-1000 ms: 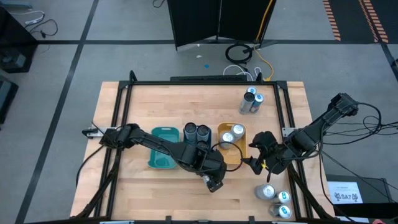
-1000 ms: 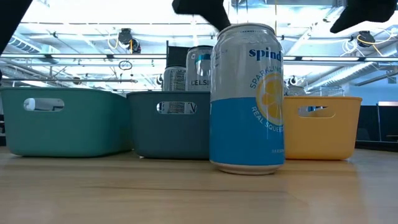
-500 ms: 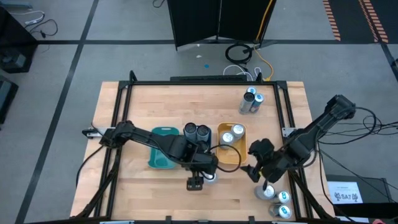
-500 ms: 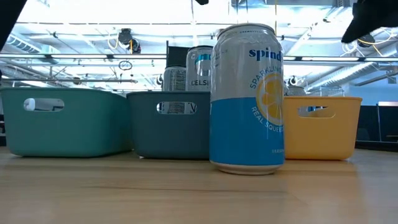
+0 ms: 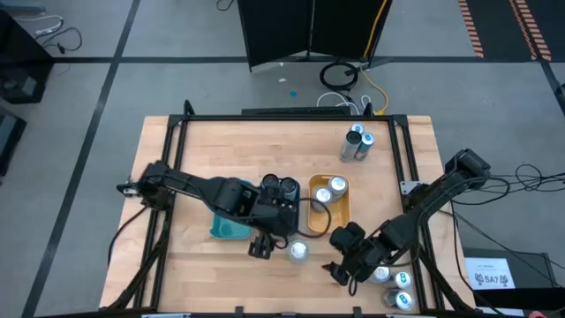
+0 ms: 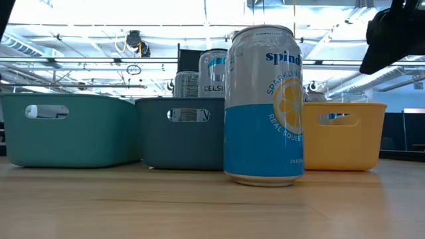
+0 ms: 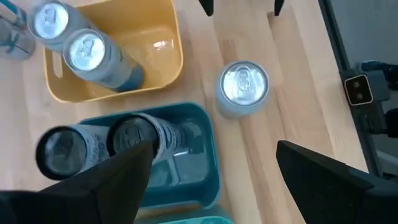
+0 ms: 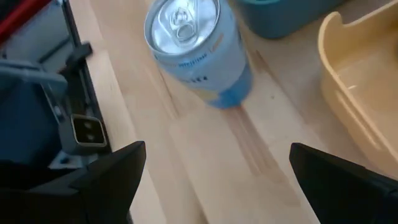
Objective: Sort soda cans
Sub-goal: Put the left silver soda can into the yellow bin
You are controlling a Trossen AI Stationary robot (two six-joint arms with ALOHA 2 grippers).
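Observation:
A blue-and-white soda can (image 5: 298,252) stands upright on its base on the wood, near the table's near edge, and fills the middle of the low view (image 6: 264,106). My left gripper (image 5: 257,246) hangs open to the can's left; its wrist view shows the can (image 7: 244,87) ahead of the spread fingers (image 7: 214,149). My right gripper (image 5: 341,268) is open too, to the can's right and nearer the near edge, looking at the can (image 8: 199,50). Two dark-topped cans (image 5: 279,186) stand in the dark blue tray (image 5: 284,205), and two silver cans (image 5: 328,190) in the orange tray (image 5: 333,219).
A teal tray (image 5: 231,223) sits left of the blue one. Three cans (image 5: 357,143) stand near the table's far right corner, and three more (image 5: 395,283) by the near right corner, close to my right arm. Black frame rails run along the table's sides.
My left gripper has drawn back from above the blue-and-white can toward the table's left, leaving the can standing where it was. My right gripper has swung from beside the orange tray toward the near edge and leftward, closer to that can.

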